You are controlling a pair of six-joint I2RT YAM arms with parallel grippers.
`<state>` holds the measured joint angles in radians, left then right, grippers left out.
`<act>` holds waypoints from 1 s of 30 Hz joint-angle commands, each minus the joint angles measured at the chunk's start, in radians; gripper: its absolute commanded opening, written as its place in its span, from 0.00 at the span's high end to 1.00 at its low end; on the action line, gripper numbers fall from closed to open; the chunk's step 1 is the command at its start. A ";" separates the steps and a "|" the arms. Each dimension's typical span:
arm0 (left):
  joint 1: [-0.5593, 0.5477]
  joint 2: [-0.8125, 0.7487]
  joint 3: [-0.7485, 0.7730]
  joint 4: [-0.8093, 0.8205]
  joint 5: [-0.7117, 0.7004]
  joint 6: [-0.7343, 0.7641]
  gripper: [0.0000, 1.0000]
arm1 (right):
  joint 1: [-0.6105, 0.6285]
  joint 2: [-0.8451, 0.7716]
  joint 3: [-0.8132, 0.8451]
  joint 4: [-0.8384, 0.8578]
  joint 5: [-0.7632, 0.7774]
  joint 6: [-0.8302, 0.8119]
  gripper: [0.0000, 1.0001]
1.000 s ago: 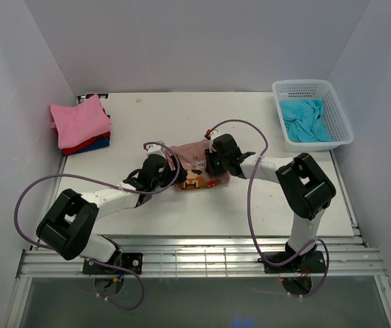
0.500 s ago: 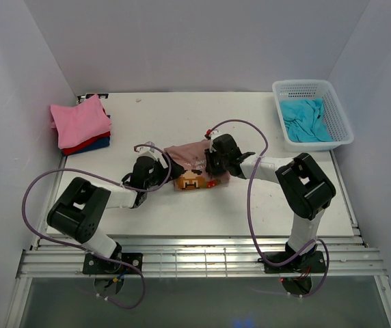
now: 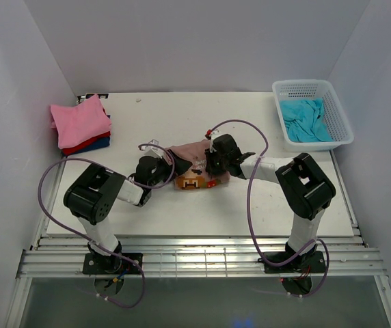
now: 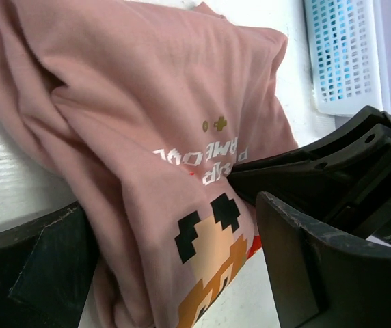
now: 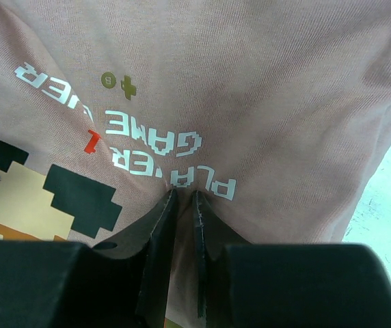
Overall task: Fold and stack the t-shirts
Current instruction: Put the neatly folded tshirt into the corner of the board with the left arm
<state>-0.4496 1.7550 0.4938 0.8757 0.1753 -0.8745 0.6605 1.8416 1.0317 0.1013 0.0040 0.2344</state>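
A rose-brown t-shirt [image 3: 194, 158] with a pixel-game print lies bunched on the white table [image 3: 250, 205], held by the right gripper only. The right gripper [image 5: 182, 195] is pinched almost closed on a fold of this shirt, just below the white lettering. The left gripper [image 4: 168, 219] is spread wide, and the shirt's bundled edge fills the space between its fingers [image 4: 298, 253]. Far to the left of the left gripper sits a folded stack topped by a pink t-shirt [image 3: 79, 119]. Far to the right of the right gripper, a turquoise t-shirt [image 3: 305, 119] lies in a white lattice basket [image 3: 342, 113].
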 commanded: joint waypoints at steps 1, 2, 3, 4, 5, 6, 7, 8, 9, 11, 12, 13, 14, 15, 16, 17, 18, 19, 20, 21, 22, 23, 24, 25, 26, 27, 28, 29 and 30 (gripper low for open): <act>-0.021 0.061 0.021 -0.054 0.029 -0.023 0.02 | -0.004 0.022 -0.028 -0.009 0.008 0.009 0.79; -0.030 0.070 0.029 -0.050 0.027 -0.026 0.02 | -0.004 0.019 -0.030 -0.005 0.008 0.013 0.79; -0.037 0.081 0.040 -0.047 0.026 -0.027 0.02 | -0.005 0.018 -0.032 -0.002 0.005 0.013 0.79; -0.041 0.104 0.051 -0.047 0.020 -0.027 0.02 | -0.006 0.018 -0.035 0.000 0.007 0.016 0.79; -0.052 0.116 0.074 -0.046 0.020 -0.029 0.02 | -0.006 0.016 -0.036 0.000 0.007 0.014 0.79; -0.057 0.126 0.083 -0.046 0.016 -0.032 0.02 | -0.004 0.016 -0.038 0.005 0.007 0.017 0.79; -0.060 0.136 0.095 -0.047 0.015 -0.031 0.02 | -0.005 0.015 -0.039 0.006 0.005 0.017 0.79; -0.066 0.153 0.115 -0.047 0.010 -0.031 0.02 | -0.006 0.012 -0.045 0.009 0.005 0.017 0.79; -0.069 0.161 0.123 -0.047 0.006 -0.027 0.02 | -0.006 0.010 -0.048 0.014 0.007 0.019 0.79; -0.073 0.175 0.135 -0.053 -0.014 -0.018 0.02 | -0.004 0.005 -0.058 0.018 -0.029 0.019 0.79; -0.074 0.179 0.147 -0.061 -0.022 -0.014 0.02 | -0.005 0.004 -0.062 0.024 -0.033 0.019 0.79; -0.074 0.182 0.155 -0.082 -0.029 0.003 0.02 | -0.004 0.001 -0.065 0.028 -0.036 0.020 0.79; -0.074 0.189 0.166 -0.095 -0.036 0.011 0.02 | -0.004 -0.004 -0.070 0.031 -0.036 0.019 0.79; -0.074 0.202 0.190 -0.110 -0.045 0.020 0.02 | -0.004 -0.005 -0.076 0.034 -0.038 0.020 0.79; -0.075 0.215 0.204 -0.136 -0.045 0.040 0.04 | -0.004 -0.007 -0.078 0.037 -0.039 0.020 0.79; -0.077 0.225 0.218 -0.150 -0.043 0.048 0.09 | -0.004 -0.011 -0.081 0.040 -0.042 0.020 0.79; -0.078 0.244 0.230 -0.162 -0.049 0.055 0.14 | -0.004 -0.013 -0.084 0.041 -0.044 0.023 0.79; -0.081 0.253 0.261 -0.182 -0.057 0.068 0.22 | -0.004 -0.016 -0.085 0.043 -0.048 0.022 0.79; -0.087 0.261 0.276 -0.228 -0.066 0.093 0.32 | -0.004 -0.021 -0.087 0.046 -0.050 0.022 0.79; -0.089 0.267 0.290 -0.251 -0.075 0.106 0.51 | -0.004 -0.025 -0.090 0.047 -0.052 0.023 0.79; -0.093 0.276 0.317 -0.297 -0.106 0.121 0.61 | -0.004 -0.028 -0.096 0.051 -0.052 0.023 0.79; -0.098 0.278 0.330 -0.317 -0.120 0.152 0.70 | -0.004 -0.036 -0.097 0.051 -0.053 0.022 0.79; -0.101 0.279 0.341 -0.337 -0.135 0.169 0.97 | -0.002 -0.041 -0.101 0.052 -0.053 0.020 0.79; -0.103 0.278 0.350 -0.380 -0.160 0.183 1.00 | -0.004 -0.047 -0.108 0.054 -0.053 0.019 0.79; -0.106 0.271 0.373 -0.403 -0.199 0.201 1.00 | -0.004 -0.059 -0.113 0.055 -0.053 0.016 0.79; -0.106 0.264 0.380 -0.420 -0.220 0.236 1.00 | -0.002 -0.067 -0.119 0.055 -0.052 0.014 0.78; -0.106 0.253 0.385 -0.452 -0.249 0.253 1.00 | -0.001 -0.077 -0.124 0.057 -0.050 0.008 0.77; -0.106 0.218 0.405 -0.474 -0.267 0.275 1.00 | -0.002 -0.102 -0.134 0.055 -0.047 0.005 0.76; -0.106 0.196 0.417 -0.504 -0.289 0.319 1.00 | -0.001 -0.119 -0.143 0.052 -0.041 0.005 0.76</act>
<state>-0.5545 1.9896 0.8917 0.6136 0.0292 -0.6960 0.6498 1.7840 0.9279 0.2039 -0.0177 0.2508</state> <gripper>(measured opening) 0.139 0.234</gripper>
